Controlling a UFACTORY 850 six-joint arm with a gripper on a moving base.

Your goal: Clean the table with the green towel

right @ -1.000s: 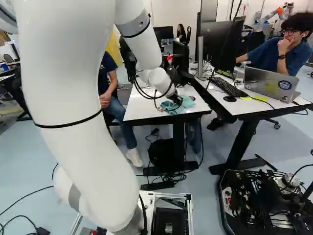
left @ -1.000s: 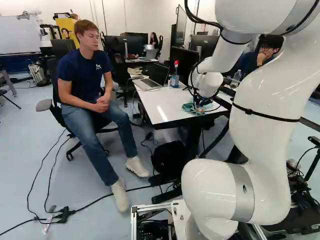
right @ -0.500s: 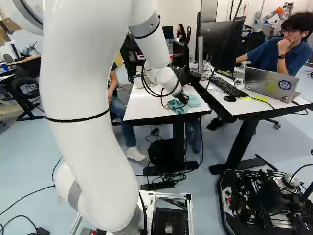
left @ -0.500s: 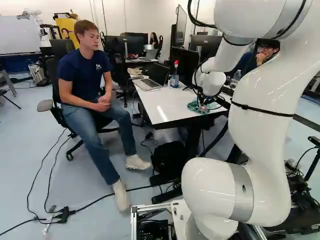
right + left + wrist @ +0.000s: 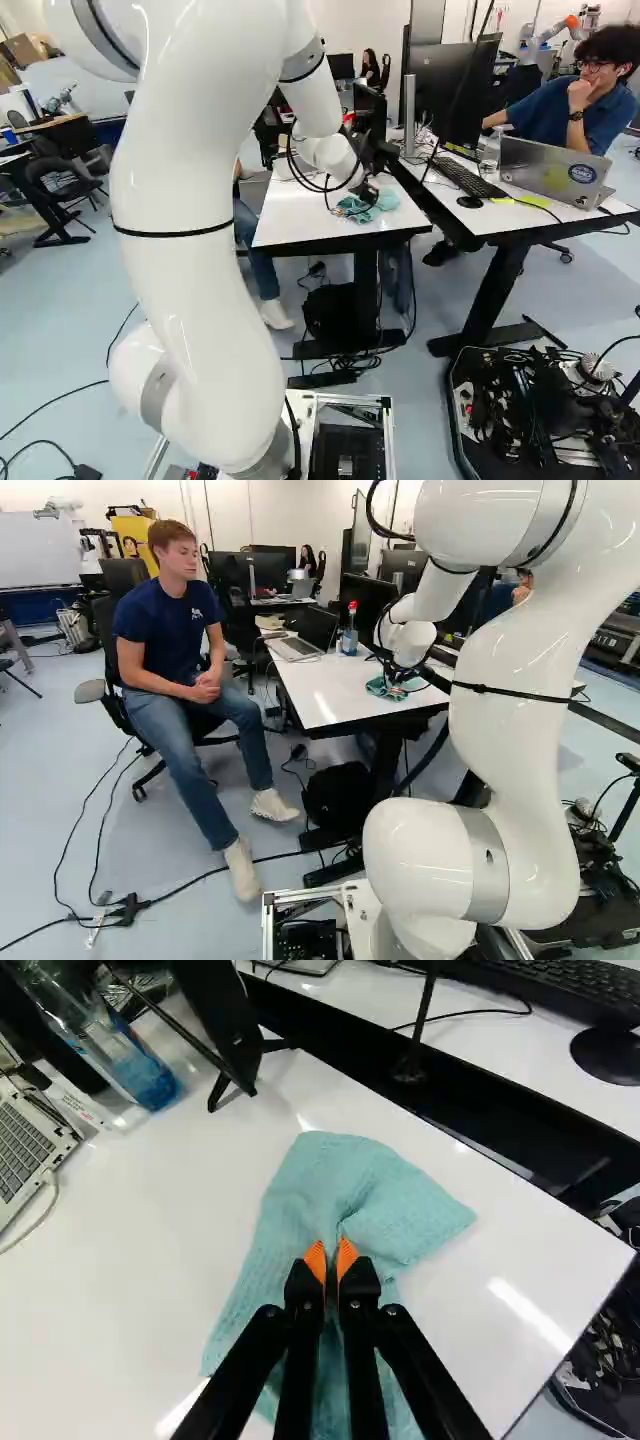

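In the right base view my gripper [image 5: 368, 190] is low over the white table [image 5: 290, 220], at the green towel [image 5: 384, 203]. The left base view has the towel [image 5: 376, 687] near the table's front right part, partly behind the wrist. Seen from the wrist, the gripper [image 5: 331, 1252] has its orange pads nearly together, with a pinched fold of the towel [image 5: 345, 1175] between them. The rest of the cloth lies crumpled on the tabletop, spreading ahead of the fingers and beneath them.
A spray bottle [image 5: 350, 632] and an open laptop [image 5: 295, 648] stand farther back on the table. A second desk with a keyboard [image 5: 465, 178], mouse [image 5: 470, 202] and monitor adjoins it. A seated person [image 5: 180, 630] is beside the table. Another robot [image 5: 548, 35] stands far back.
The gripper and towel have shifted slightly left and farther back over the tabletop. The upper arm has swung left in the left base view and right in the right base view.
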